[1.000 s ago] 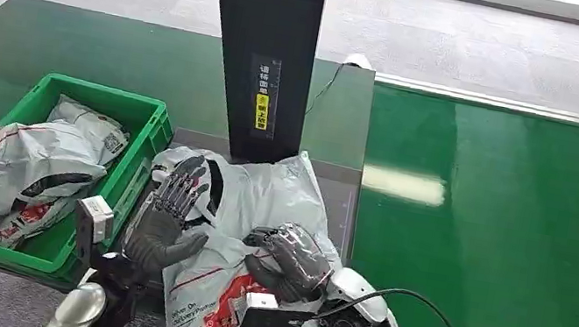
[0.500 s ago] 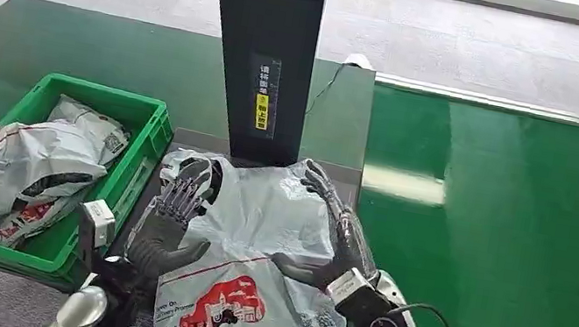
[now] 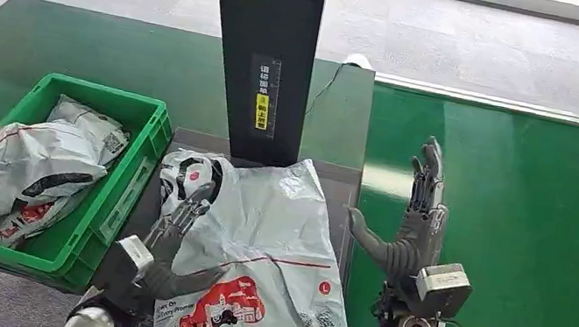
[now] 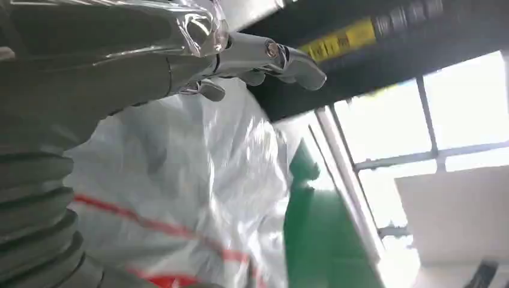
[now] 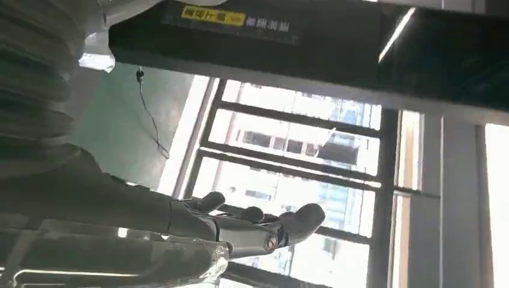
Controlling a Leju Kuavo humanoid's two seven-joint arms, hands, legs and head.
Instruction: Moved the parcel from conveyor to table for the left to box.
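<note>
On the grey surface [image 3: 336, 180] at the foot of a black upright scanner post [image 3: 262, 52], a grey parcel [image 3: 263, 248] with red print lies flat, just beside the green conveyor belt [image 3: 521, 247]. The left robot hand [image 3: 175, 242] moves above the parcel's near left part, fingers spread and extended over the plastic, gripping nothing. The right robot hand [image 3: 417, 220] is raised upright above the belt's edge, apart from the parcel, fingers straight and thumb out, holding nothing. To the left, a green crate [image 3: 135, 164] sits on the dark green table, holding several more grey mailer bags [image 3: 11, 161], some spilling over its rim.
</note>
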